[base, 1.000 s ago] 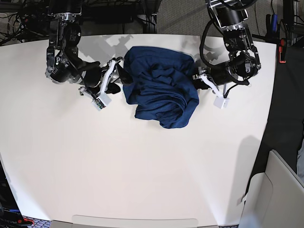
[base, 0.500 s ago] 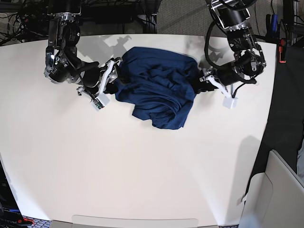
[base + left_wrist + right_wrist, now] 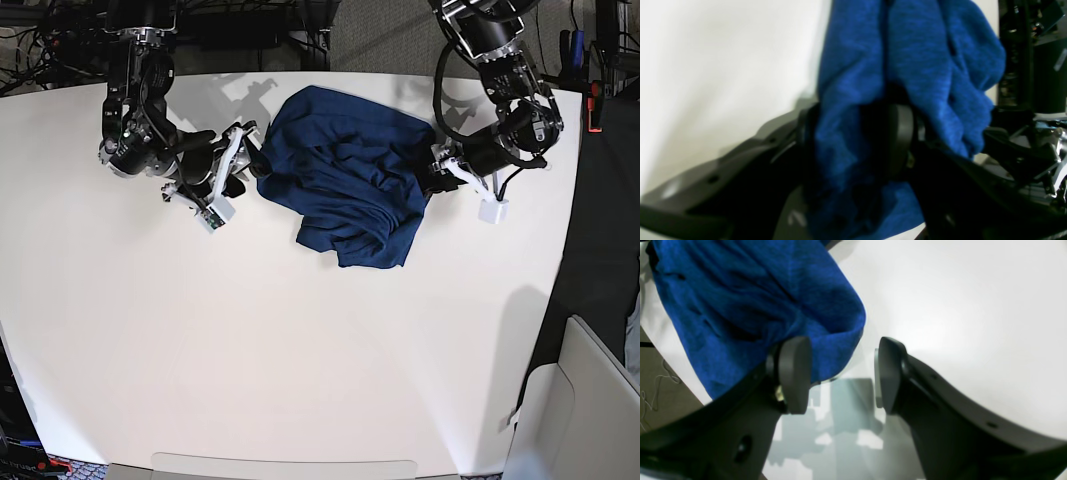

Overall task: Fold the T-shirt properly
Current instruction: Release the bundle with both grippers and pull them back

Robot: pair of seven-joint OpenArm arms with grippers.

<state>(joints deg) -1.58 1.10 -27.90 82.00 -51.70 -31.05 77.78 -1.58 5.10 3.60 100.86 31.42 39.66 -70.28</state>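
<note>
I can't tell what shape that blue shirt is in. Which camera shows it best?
The base view: the whole T-shirt lies crumpled on the table. The wrist views show only close-up bunched folds of it.

Just a plain white bench (image 3: 250, 350) here, cables (image 3: 25, 45) bunched past its far-left edge, grey carpet (image 3: 385, 35) behind.

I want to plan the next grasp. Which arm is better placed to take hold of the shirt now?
Probably the left. Cloth of the T-shirt already lies between the left gripper fingers. The right gripper is open beside the hem, one pad touching it, an edge of the shirt partly in the gap.
</note>
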